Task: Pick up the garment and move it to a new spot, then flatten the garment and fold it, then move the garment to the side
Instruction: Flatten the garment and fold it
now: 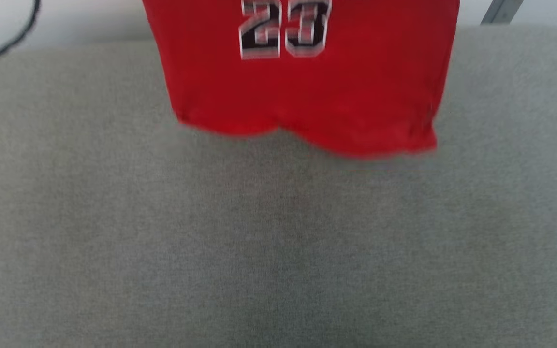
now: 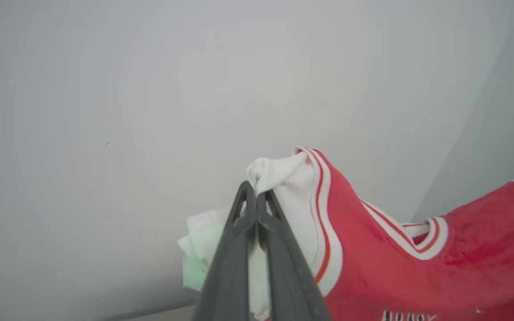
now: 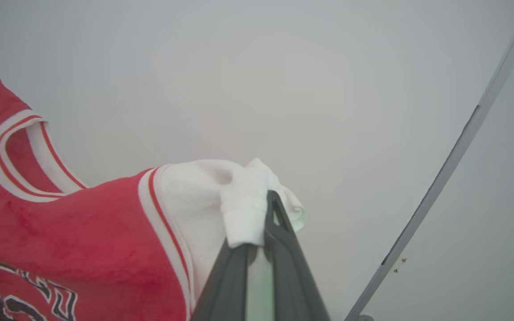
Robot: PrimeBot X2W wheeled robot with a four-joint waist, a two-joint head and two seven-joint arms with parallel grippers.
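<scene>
Left gripper (image 2: 256,196): fingers pressed together, clamped on a bunched wad of one white sleeve (image 2: 283,183). Right gripper (image 3: 271,200): same story, clamped on the other white sleeve (image 3: 239,200), with cloth folded over its fingertips.

The garment (image 1: 307,96) hangs between and below both grippers, held up by the sleeves. The red body spreads inward from each gripper toward the striped collar (image 2: 417,236), chest print facing me. In the head view the "23" (image 1: 283,29) reads upright and the hem (image 1: 307,137) is the lowest edge, wavy and lower on my right side. Below it is the grey fabric surface (image 1: 278,241). That frame is blurred, so I can't tell whether the hem brushes the surface or clears it.

Progress, my read:
- Pick-up: done, shirt is airborne on a two-point sleeve grip.
- Move to new spot: looks in progress, nothing laid down yet.
- Flatten, fold, move to the side: all outstanding.

Grip is on sleeve cloth only, so the body sags at the collar between the grippers. I'd expect to keep them spread when laying it down, hem first, or it'll land creased.
</scene>
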